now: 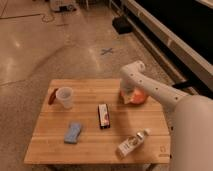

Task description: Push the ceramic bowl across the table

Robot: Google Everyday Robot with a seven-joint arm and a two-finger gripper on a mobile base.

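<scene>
The ceramic bowl (137, 97) sits on the worktop (95, 150) near its far right corner. The pincer (126, 94) is low at the bowl's left side — touching or just beside, I cannot tell, but it is part open. So the bowl lies right of the pincer in the camera view; I judge a push from here drives it toward the right edge, not the cup (65, 97).
</scene>
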